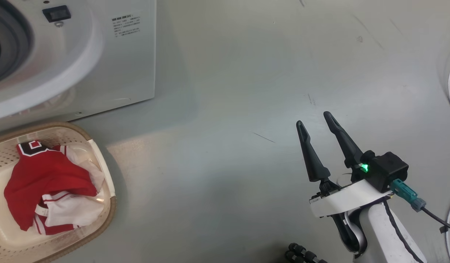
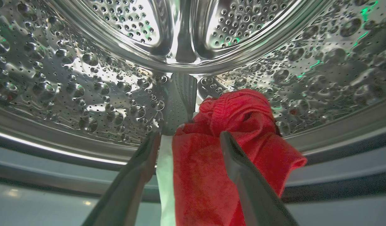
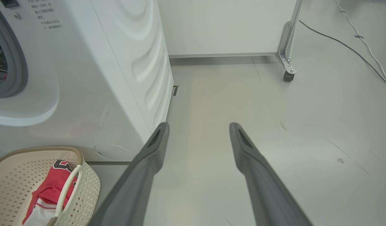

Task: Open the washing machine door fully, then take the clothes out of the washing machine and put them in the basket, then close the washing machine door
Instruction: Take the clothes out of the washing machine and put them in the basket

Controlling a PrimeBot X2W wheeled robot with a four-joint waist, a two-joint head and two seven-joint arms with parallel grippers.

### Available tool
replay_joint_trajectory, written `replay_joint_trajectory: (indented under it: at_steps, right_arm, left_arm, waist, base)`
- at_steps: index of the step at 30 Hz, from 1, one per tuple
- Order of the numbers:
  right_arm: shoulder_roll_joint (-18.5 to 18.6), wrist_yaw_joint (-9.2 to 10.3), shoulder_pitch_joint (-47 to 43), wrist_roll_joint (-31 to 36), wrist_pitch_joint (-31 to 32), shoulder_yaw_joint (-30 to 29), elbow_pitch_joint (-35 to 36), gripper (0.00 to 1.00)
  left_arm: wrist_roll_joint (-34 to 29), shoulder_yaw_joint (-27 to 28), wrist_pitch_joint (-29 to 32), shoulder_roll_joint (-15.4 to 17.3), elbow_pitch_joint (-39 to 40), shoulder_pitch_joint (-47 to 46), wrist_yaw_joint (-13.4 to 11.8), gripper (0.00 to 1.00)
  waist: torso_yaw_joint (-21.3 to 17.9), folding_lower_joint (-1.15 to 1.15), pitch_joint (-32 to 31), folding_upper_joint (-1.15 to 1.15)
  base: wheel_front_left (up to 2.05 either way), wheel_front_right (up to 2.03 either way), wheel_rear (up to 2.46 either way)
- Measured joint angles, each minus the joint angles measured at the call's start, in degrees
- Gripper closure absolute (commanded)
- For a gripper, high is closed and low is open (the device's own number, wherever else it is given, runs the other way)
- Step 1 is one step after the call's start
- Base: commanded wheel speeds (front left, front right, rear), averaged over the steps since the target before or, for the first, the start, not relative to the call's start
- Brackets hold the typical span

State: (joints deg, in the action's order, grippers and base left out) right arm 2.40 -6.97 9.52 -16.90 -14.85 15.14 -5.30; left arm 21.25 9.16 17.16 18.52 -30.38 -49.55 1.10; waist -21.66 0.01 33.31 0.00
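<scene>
Washing machine [image 1: 129,54] gapes open, and the basket [image 1: 100,153] beside it holds one jersey [image 1: 45,175]. A second red jersey [image 2: 249,125] slumps on the drum lip: soft, light, floppy, so pinch the bunched fold. Left pincer [image 2: 190,135] straddles it, fingers apart. Right pincer [image 1: 313,119] hangs apart, empty.

Grey printed lines [image 1: 126,26] on the white front-loading washing machine [image 1: 133,69] are too small to be read; a folded black numeral [image 1: 31,146] on the red-and-white fabric garment [image 1: 45,179] cannot be deciphered.

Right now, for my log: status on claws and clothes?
Left claw open, straddling red fabric garment in perforated steel drum. Right claw open, empty. Red-and-white jersey in cream plastic basket. Nothing blocking.
</scene>
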Motion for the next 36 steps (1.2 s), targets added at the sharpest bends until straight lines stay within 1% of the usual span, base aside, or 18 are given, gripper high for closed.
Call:
replay_joint_trajectory:
  at_steps: [1,6,10,13,23,24,25,26,27,28,31,36]
  right_arm:
    - [-0.1,0.00,0.2,-0.2,0.0,0.2,0.0,0.00]
    - [-0.1,0.03,1.2,-0.7,0.0,0.7,0.2,0.00]
    - [-0.1,0.09,1.9,-0.9,0.0,0.9,0.2,0.00]
    - [-0.1,0.58,2.2,-1.0,0.0,1.0,0.2,0.00]
    - [-0.1,0.68,3.0,-1.0,0.0,1.2,0.2,0.00]
    - [-0.1,1.12,3.0,-1.0,0.0,1.3,0.2,0.00]
    - [-0.1,1.16,3.0,-1.0,0.0,1.3,0.2,0.00]
    - [-0.1,1.18,3.0,-1.0,0.0,1.3,0.2,0.00]
    - [-0.1,1.18,3.0,-1.0,0.0,1.3,0.2,0.00]
    - [-0.1,1.33,3.1,-1.1,0.0,1.3,0.2,0.00]
    - [-0.1,1.58,3.3,-1.1,0.0,1.5,0.2,0.00]
    - [-0.1,1.65,3.6,-1.1,0.0,1.6,0.2,0.00]
  left_arm:
    - [-0.2,-0.1,0.3,0.4,-0.5,-0.5,0.0,0.00]
    - [-0.2,-0.8,1.6,0.5,-2.8,-3.4,0.0,0.00]
    - [-0.2,-1.2,2.0,0.4,-4.9,-4.9,0.6,0.00]
    - [-0.2,-1.6,2.3,0.5,-6.5,-5.7,0.6,0.00]
    - [-0.2,-1.7,2.6,1.0,-10.7,-8.3,0.7,0.00]
    - [-0.2,-1.8,2.7,1.2,-11.1,-8.5,0.9,0.00]
    - [-0.2,-1.9,2.8,1.3,-11.4,-8.7,1.2,0.00]
    - [-0.2,-2.0,3.0,1.4,-11.8,-8.9,1.2,0.38]
    - [-0.2,-2.0,3.0,1.4,-11.8,-8.9,1.2,0.68]
    - [-0.2,-2.2,3.0,1.4,-12.3,-9.2,1.3,1.00]
    - [-0.2,-2.5,2.9,1.4,-13.4,-9.6,1.7,1.00]
    - [-0.3,-2.7,2.4,1.4,-14.3,-10.0,1.8,1.00]
  waist:
    - [-0.3,0.00,0.4,0.00]
    - [-1.5,0.00,2.0,0.00]
    - [-2.2,0.00,2.7,0.00]
    - [-2.5,0.00,3.0,0.00]
    - [-2.9,0.00,3.4,0.00]
    - [-3.0,0.00,3.4,0.00]
    - [-3.0,0.00,3.5,0.00]
    - [-3.0,0.00,3.5,0.00]
    - [-3.0,0.00,3.5,0.00]
    - [-3.0,0.00,3.5,0.00]
    - [-3.0,0.00,3.5,0.00]
    - [-2.9,0.00,3.4,0.00]
  base:
    - [0.00,0.00,0.00]
    - [0.00,0.00,0.00]
    - [0.00,0.00,0.00]
    - [0.00,0.00,0.00]
    - [0.00,0.00,0.00]
    - [0.00,0.00,0.00]
    - [0.00,0.00,0.00]
    - [0.00,0.00,0.00]
    - [0.00,0.00,0.00]
    - [0.00,0.00,0.00]
    - [0.00,0.00,0.00]
    - [0.00,0.00,0.00]
